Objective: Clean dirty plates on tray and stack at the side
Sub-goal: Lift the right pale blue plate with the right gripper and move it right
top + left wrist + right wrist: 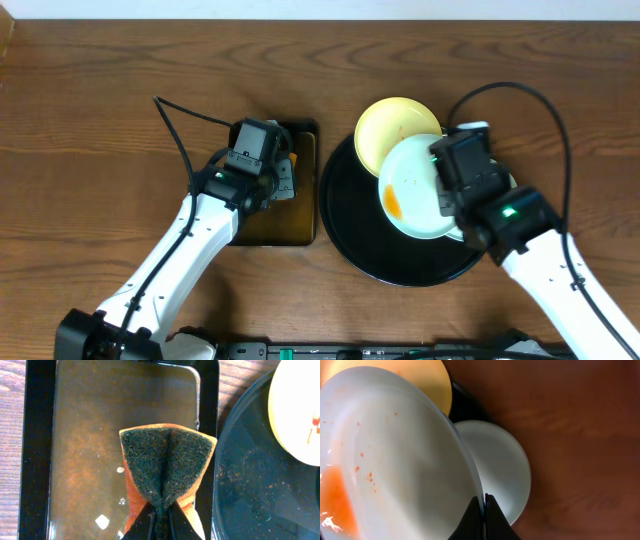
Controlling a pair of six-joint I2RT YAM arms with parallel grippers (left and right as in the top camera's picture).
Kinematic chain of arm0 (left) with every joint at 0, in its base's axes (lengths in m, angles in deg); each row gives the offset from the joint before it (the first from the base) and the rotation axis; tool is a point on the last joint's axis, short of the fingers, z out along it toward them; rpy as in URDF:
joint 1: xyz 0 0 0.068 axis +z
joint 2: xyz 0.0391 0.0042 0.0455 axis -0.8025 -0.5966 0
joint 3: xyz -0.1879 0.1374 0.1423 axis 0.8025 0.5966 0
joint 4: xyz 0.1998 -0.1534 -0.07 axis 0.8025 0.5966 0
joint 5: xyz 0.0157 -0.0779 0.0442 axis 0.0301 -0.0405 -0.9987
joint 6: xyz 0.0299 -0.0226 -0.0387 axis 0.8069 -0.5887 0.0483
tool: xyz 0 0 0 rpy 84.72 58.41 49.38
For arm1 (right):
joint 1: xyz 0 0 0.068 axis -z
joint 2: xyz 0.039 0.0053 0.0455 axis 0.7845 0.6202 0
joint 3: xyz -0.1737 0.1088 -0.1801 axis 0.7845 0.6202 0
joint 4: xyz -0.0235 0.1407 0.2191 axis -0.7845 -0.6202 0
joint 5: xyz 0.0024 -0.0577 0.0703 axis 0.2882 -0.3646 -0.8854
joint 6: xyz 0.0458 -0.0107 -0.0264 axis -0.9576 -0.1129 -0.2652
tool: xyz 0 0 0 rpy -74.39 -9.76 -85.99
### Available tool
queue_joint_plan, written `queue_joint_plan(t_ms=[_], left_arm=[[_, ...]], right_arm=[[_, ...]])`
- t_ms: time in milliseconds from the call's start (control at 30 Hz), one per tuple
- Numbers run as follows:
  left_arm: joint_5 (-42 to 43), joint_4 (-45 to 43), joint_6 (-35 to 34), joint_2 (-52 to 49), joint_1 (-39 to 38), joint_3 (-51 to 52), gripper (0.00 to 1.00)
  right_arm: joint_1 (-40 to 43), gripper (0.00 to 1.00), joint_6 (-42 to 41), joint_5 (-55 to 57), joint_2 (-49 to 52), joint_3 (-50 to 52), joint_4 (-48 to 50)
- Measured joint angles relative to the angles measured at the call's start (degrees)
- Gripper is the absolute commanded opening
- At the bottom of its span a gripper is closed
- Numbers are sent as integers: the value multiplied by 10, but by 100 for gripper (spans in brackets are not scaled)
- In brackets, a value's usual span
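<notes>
My right gripper [445, 190] is shut on the rim of a mint-white plate [410, 188] smeared with orange-red sauce, held tilted above the round black tray [345, 225]. In the right wrist view my fingertips [483, 505] pinch that plate's edge [395, 455]. A second mint-white plate [502, 467] lies below it. The pale yellow plate [392, 125] rests at the tray's far rim. My left gripper [285, 178] is shut on an orange sponge with a dark scrub face [167, 467], over the rectangular pan [85, 445].
The dark rectangular pan [300, 225] holds brownish water and sits just left of the tray. A black cable [185, 120] loops above the wooden table along my left arm. The tray's rim [225, 460] is close beside the sponge.
</notes>
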Motion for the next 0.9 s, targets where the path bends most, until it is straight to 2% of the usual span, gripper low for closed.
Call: queue_joint_plan(t_ms=[367,600,900], left_arm=[[0,0,0,0,0,0,8],[0,0,0,0,0,0,8],[0,0,0,0,0,0,8]], right_arm=[[-153,1,101,164,5,0,44],[-191,1,145,238,35,0,49],[-207,1,158,282,73,0,62]])
